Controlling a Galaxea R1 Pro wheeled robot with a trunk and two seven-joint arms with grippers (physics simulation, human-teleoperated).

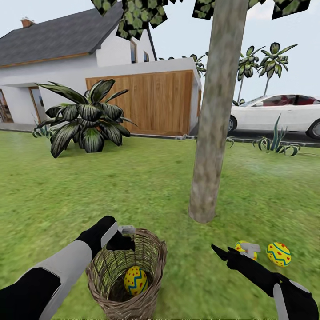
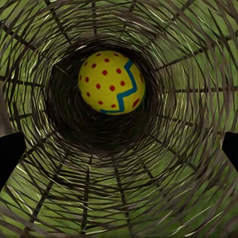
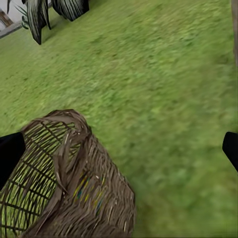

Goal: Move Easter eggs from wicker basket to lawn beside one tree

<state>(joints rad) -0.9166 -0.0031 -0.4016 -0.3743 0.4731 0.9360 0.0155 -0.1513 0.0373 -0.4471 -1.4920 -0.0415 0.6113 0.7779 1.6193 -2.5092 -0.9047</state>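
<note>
**One egg lying in the basket, two on the grass by the trunk**

Standing on the lawn point(image 1: 146, 195) at about 6 o'clock in the head view: the wicker basket point(image 1: 156, 262), upright, open mouth up. Lying at its bottom: one Easter egg point(image 1: 135, 280), yellow with red dots and a blue zigzag. Hovering over the rim at the basket's 11 o'clock: the left gripper point(image 1: 126, 236), pointing down into the mouth. Looking straight down the woven wall point(image 2: 119, 198) in the left wrist view, with that same egg point(image 2: 112, 82) resting on the bottom, well below the jaws and roughly in line with them. Showing at both side edges there: dark fingertips point(image 2: 10, 153), set wide apart, holding nothing.

Lying on the grass at 3 o'clock of the basket: two more eggs, one point(image 1: 278, 254) in full sight, the other point(image 1: 242, 247) partly covered by the right gripper point(image 1: 231, 253). Both sitting near the foot of the tree point(image 1: 213, 133), at its 5 o'clock. Right jaws spread wide and empty, fingertips point(image 3: 230, 148) far apart in the right wrist view, with the basket point(image 3: 74, 183) and bare grass point(image 3: 163, 89) between them.
</note>
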